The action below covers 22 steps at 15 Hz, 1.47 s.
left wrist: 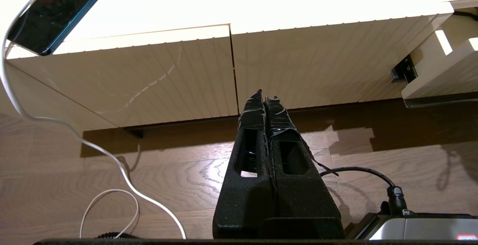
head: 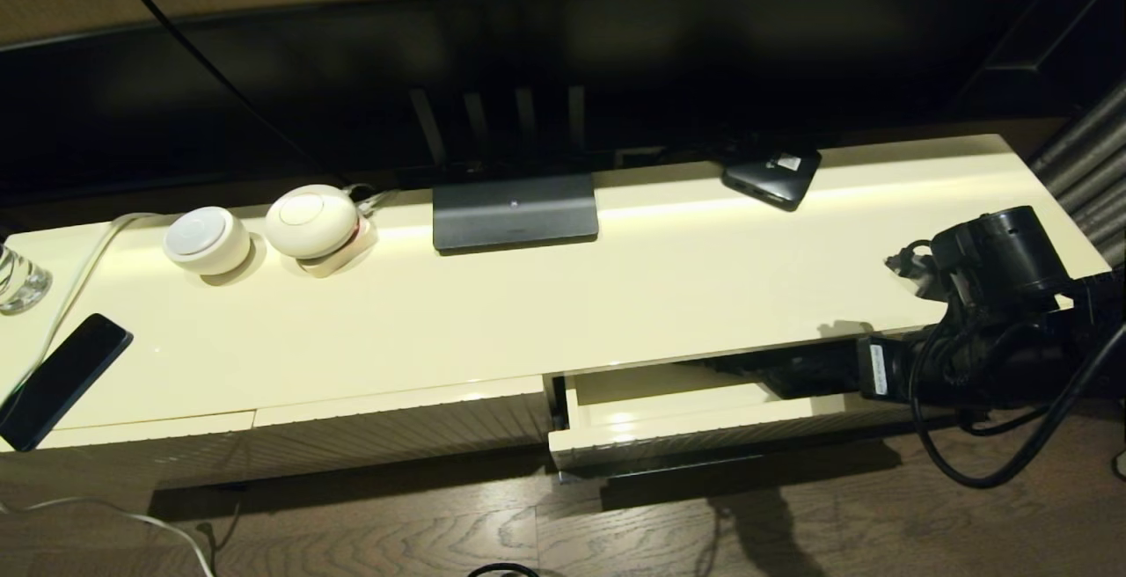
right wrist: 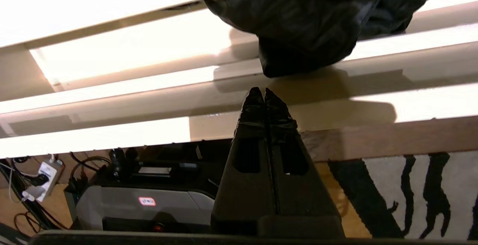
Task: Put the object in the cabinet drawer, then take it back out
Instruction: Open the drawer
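Note:
The cabinet drawer [head: 704, 436] stands partly pulled out at the cabinet's right half, its cream inside showing. The black umbrella [right wrist: 310, 24] lies in it as loose bunched fabric, partly under the cabinet top; the head view shows it as a dark mass [head: 748, 368] at the drawer's back right. My right arm [head: 985, 313] reaches in from the right. My right gripper [right wrist: 264, 91] is shut and empty, its tips just short of the umbrella, over the drawer's edge [right wrist: 112, 99]. My left gripper [left wrist: 264, 93] is shut, parked low before the closed ribbed panels [left wrist: 168, 77].
On the cabinet top lie a dark phone [head: 62, 379], a flat black box with a white label [head: 772, 174], two round white devices [head: 207, 240], a dark stand [head: 515, 212] and a glass [head: 18, 278]. A white cable [left wrist: 112, 163] trails over the wooden floor.

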{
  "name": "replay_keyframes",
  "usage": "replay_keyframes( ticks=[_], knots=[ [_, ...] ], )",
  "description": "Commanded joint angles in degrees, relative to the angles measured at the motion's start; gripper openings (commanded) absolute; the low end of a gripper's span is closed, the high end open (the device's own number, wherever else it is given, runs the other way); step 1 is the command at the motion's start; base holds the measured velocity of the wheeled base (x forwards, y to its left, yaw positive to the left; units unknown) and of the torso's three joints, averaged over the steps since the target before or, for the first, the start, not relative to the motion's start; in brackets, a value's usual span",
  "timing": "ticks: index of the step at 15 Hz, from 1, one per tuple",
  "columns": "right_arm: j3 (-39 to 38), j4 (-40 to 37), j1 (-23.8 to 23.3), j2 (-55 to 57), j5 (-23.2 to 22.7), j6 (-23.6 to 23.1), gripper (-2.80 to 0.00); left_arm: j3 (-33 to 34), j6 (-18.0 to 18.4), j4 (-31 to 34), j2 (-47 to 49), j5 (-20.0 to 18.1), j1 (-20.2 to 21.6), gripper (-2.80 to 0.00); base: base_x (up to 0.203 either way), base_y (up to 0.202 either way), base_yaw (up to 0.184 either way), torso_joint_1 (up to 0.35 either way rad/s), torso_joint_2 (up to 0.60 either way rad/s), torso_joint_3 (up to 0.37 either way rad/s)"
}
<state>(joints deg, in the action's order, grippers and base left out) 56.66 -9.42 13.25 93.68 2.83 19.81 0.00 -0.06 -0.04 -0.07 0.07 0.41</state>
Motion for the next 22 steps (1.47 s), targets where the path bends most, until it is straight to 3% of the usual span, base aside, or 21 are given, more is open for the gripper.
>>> replay_keyframes(
  ticks=[1,22],
  knots=[
    [-0.8,0.5,0.0,0.5,0.0,0.1,-2.8,0.2,0.0,0.0,0.1,0.0,0.0,-2.8,0.0,0.0,0.0,0.0,0.0,0.0],
    [-3.9,1.7,0.0,-4.5,0.0,-2.9,-2.8,0.2,0.0,0.0,0.1,0.0,0.0,-2.8,0.0,0.0,0.0,0.0,0.0,0.0]
  ],
)
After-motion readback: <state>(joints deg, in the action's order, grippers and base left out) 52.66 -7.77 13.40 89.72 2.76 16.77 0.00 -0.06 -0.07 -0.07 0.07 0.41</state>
